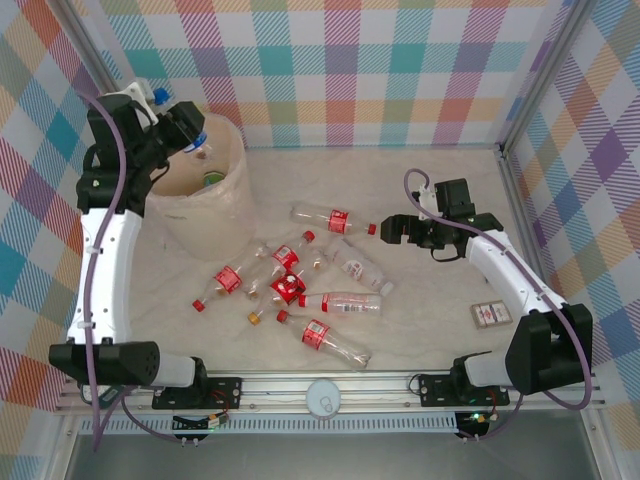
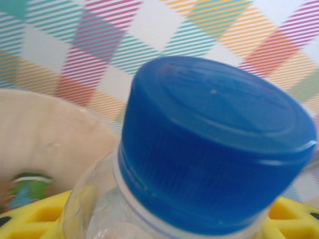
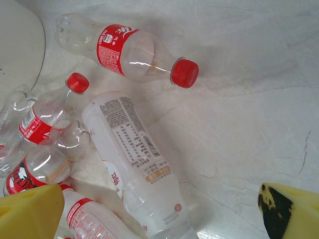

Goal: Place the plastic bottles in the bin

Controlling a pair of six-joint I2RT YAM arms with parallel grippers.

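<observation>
Top external view: the left gripper (image 1: 192,138) is seen raised over the bin (image 1: 215,225), clamped on a blue-capped bottle (image 1: 203,146) that is held above the bin's open mouth. A green item (image 1: 212,179) is made out inside the bin. The other plastic bottles (image 1: 300,285) are scattered on the table (image 1: 425,325) just right of the bin, most of them red-capped and red-labelled. The right gripper (image 1: 383,230) is poised well above the table, near the cap of a red-labelled bottle (image 1: 322,216), jaws spread wide, nothing held. A small red-and-white box (image 1: 490,315) is seen by the right arm, well apart from the bottles.

Left wrist view: the blue cap (image 2: 214,144) is pushed right up to the lens, clear neck below it, flanked by 2 yellow fingers (image 2: 40,219). The bin's beige inner wall is seen behind, with a blurred green shape low in it.

Right wrist view: 2 yellow fingertips (image 3: 30,214) are parked at the bottom corners, far apart. A white-labelled bottle (image 3: 134,159) is laid between them, the red-labelled bottle beyond it, and crushed bottles are bunched at the left.
</observation>
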